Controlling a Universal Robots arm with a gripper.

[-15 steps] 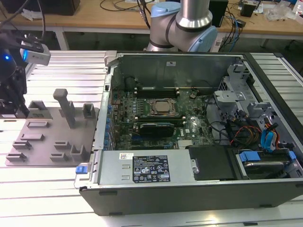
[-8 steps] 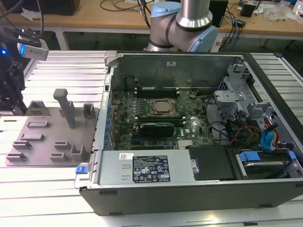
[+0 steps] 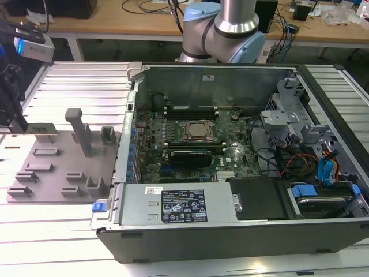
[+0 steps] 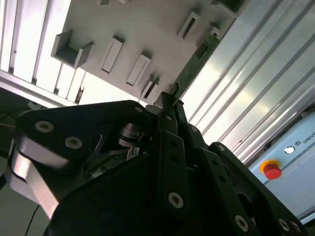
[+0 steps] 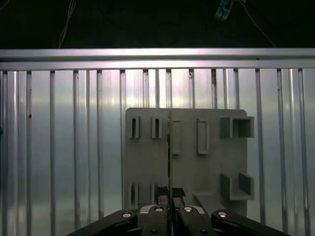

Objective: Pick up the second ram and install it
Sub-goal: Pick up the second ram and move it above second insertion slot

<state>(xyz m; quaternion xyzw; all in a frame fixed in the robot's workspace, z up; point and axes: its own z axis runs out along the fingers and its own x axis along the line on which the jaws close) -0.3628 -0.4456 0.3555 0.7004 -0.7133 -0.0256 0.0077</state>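
Note:
The second ram is a thin green board seen edge-on, standing over the grey plastic plate between its slot blocks. In the second wrist view the ram reaches out from the fingertips along the plate. My gripper is shut on the near end of the ram, one black finger on each side. In the exterior view my gripper is at the far left, over the plate's far left corner. I cannot tell whether the ram is clear of the plate.
The open computer case lies at the exterior view's right of the plate, with the CPU socket and memory slots inside. Upright blocks rise from the plate. The arm's base stands behind the case. A red button sits beyond the ribbed table.

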